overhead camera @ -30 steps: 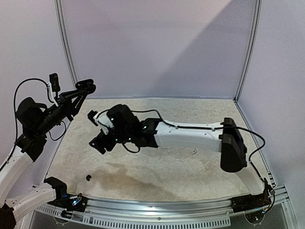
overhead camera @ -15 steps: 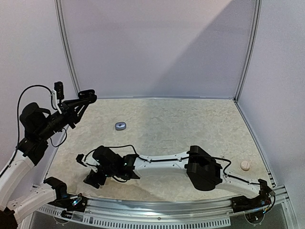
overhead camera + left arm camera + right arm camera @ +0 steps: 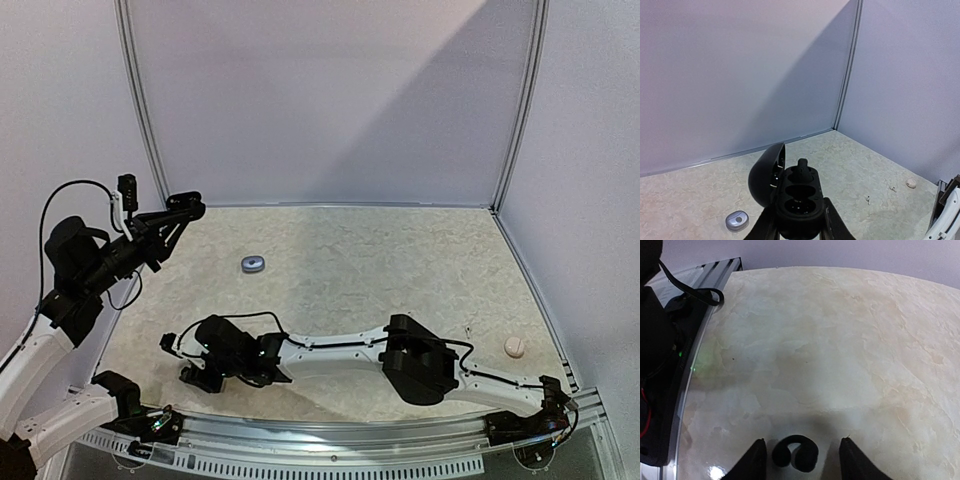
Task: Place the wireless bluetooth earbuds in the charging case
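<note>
- A pale marbled table [image 3: 400, 260] is walled by plain lilac panels, with two robot arms mounted at its near edge.
- The left gripper [image 3: 800, 222] is raised over the table's left side. Its fingers are clamped on the sides of a black charging case [image 3: 799, 207].
- The case's lid stands open to the left. One dark earbud [image 3: 802, 167] sits upright in the well farthest from the wrist camera.
- The right arm lies stretched low along the near edge, and the right gripper [image 3: 801, 452] is down near the table's near left corner.
- Its jaws are partly open, one finger on each side of a black loop-shaped earbud [image 3: 807, 459] lying on the table. Small gaps show on both sides, so nothing is gripped.
- A small grey case [image 3: 252, 264] lies toward the far left. Two tiny white earbuds [image 3: 868, 199] and a round whitish object [image 3: 514, 346] lie at the right.
</note>
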`<state>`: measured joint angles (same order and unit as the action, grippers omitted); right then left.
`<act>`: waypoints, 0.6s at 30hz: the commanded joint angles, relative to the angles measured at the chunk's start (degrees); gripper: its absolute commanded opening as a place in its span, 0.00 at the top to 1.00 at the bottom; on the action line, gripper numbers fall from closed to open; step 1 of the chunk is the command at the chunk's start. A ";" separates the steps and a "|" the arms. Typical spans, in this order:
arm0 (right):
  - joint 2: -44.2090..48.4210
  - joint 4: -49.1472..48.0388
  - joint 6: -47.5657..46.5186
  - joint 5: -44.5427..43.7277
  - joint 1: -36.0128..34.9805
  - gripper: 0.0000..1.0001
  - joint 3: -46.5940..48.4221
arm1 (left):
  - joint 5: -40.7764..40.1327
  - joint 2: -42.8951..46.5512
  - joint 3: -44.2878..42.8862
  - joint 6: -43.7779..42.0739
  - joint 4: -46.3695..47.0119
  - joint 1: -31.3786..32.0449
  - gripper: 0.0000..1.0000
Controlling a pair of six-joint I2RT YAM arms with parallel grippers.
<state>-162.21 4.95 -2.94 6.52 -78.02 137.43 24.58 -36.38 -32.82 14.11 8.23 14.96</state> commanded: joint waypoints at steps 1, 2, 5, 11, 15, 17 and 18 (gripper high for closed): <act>-2.61 1.70 -1.09 1.08 -1.61 0.55 0.58 | -0.33 0.00 1.04 -1.04 0.20 -0.64 1.00; -2.54 1.53 -0.99 0.86 -1.61 0.57 0.50 | -0.32 -0.01 1.08 -1.02 0.21 -0.64 1.00; -2.33 0.83 -1.34 -0.15 -1.61 0.59 0.47 | -0.32 -0.09 1.09 -1.11 0.22 -0.66 1.00; -2.67 0.03 -0.78 -1.58 -1.52 0.64 0.31 | -0.23 -0.01 0.99 -1.11 -0.14 -0.66 1.00; -2.33 0.07 -0.79 -1.85 -1.37 0.72 -0.56 | -0.32 -0.01 0.90 -0.99 -0.18 -0.64 1.00; -1.87 -0.36 -0.69 -2.16 -1.29 0.74 -1.65 | -0.28 0.07 0.91 -1.08 -0.19 -0.63 1.00; -1.42 -0.83 -0.67 -2.21 -1.26 0.74 -2.68 | -0.30 0.15 0.91 -1.11 -0.31 -0.66 1.00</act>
<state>-162.41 4.01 -3.79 5.87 -79.18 137.27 24.58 -36.40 -32.82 13.50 8.23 14.96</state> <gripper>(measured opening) 0.274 0.235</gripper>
